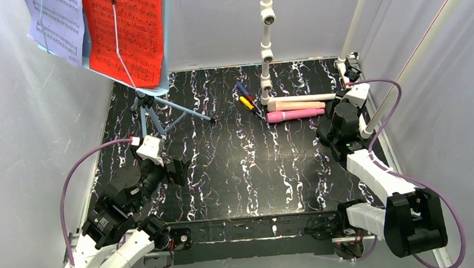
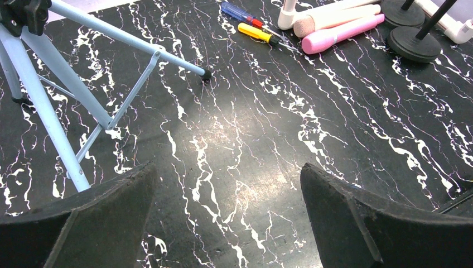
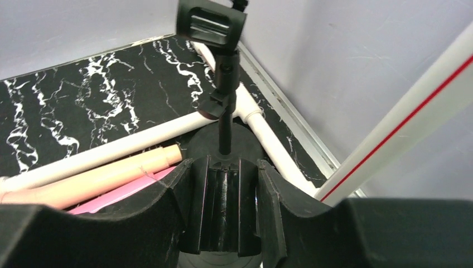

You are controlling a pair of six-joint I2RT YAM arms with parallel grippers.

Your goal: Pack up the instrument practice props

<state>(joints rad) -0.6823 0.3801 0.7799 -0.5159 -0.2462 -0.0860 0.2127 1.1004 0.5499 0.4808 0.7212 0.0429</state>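
The pale-blue music rack [image 1: 153, 51] stands at the back left on tripod legs [image 2: 53, 120], with a red page [image 1: 128, 31] and a lavender page [image 1: 59, 20] on it. The pink microphone [image 1: 296, 115] and beige microphone [image 1: 295, 105] lie side by side at the back right. My right gripper [image 3: 223, 206] is shut on the ribbed clip of a black holder [image 3: 223, 209]. A second black holder [image 3: 215, 25] stands just behind it on its round base. My left gripper [image 2: 228, 212] is open and empty above the table, in front of the tripod.
The white PVC pipe frame [image 1: 266, 50] rises at the back and runs along the right edge [image 3: 262, 131]. Two screwdrivers [image 1: 246, 100] lie left of the microphones. White walls close in on all sides. The round holder bases [image 2: 415, 43] show in the left wrist view.
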